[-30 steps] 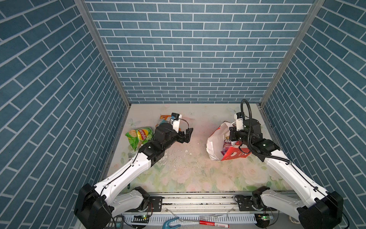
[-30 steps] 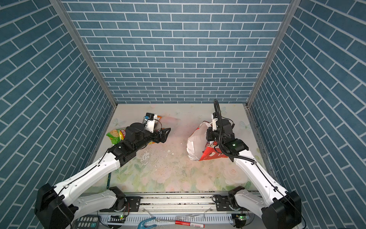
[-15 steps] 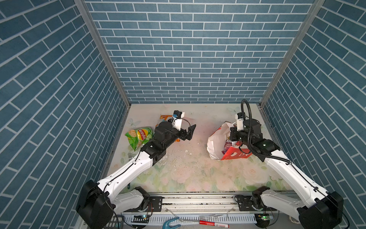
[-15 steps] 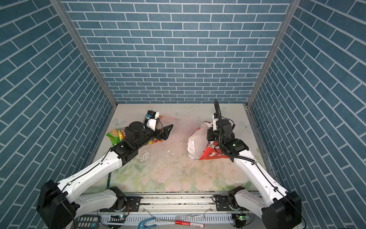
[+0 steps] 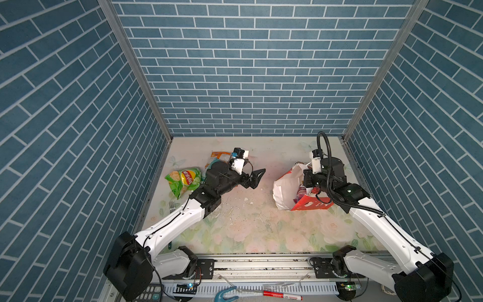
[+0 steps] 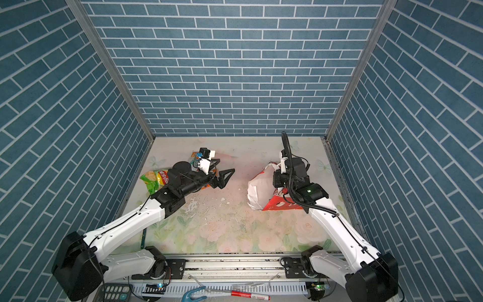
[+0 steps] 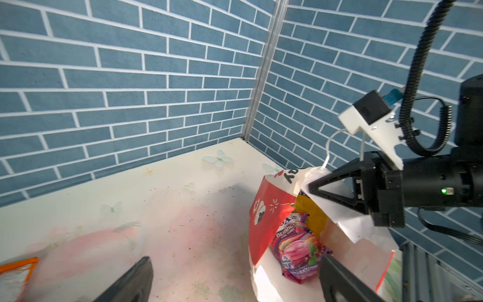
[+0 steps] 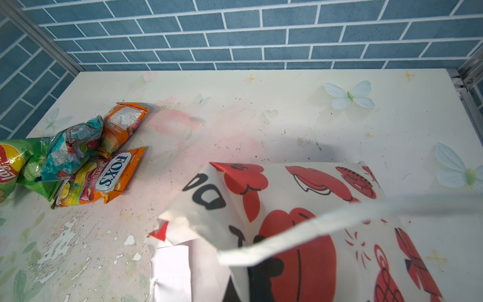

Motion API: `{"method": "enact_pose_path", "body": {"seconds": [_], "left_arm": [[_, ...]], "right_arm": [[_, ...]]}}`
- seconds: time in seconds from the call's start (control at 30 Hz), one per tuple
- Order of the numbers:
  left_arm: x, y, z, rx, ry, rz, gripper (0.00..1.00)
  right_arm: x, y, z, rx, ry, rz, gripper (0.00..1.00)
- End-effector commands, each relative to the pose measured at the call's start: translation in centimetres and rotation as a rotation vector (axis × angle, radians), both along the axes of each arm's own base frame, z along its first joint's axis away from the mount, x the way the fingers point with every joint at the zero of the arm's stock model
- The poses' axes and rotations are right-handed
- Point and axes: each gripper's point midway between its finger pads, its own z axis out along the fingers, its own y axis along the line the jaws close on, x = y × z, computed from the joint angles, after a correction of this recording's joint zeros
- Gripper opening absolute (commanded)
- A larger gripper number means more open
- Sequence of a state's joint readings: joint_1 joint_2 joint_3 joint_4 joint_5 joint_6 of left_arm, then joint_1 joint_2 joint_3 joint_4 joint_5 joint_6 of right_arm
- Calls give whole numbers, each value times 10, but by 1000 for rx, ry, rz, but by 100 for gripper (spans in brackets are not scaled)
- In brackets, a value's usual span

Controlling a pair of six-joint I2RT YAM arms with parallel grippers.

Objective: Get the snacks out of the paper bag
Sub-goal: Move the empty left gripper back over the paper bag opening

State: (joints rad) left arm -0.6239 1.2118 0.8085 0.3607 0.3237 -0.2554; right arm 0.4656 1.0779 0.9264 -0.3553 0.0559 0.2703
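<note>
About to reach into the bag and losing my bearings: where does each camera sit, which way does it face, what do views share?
Both top views: high over the front rail, looking down toward the back wall; both arms, left gripper open.
Left wrist: faces into the paper bag, purple candy bag inside; own fingers at the edge, right gripper shut on the bag.
Right wrist: over the bag, faces the snack pile; own gripper not clearly seen.
Shared: green chip bag, top views and right wrist.
</note>
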Motion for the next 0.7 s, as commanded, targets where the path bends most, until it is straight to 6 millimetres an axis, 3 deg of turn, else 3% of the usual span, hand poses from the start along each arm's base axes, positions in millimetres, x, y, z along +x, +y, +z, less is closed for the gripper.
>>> {"method": "enact_pose_path", "body": {"seconds": [0.0,0.43,0.67], "left_arm": [[-14,-14,12,-97,-3,-98,100],[-25,-37,3,-47,-12,-137,100],[-16,-50,-20,1,13,-140,100]], "right_arm": [[-11,-4,-7,-55,41,31,0],[2,13,-4,-56,49,94,0],[15,26,14,-64,27,130,0]]}}
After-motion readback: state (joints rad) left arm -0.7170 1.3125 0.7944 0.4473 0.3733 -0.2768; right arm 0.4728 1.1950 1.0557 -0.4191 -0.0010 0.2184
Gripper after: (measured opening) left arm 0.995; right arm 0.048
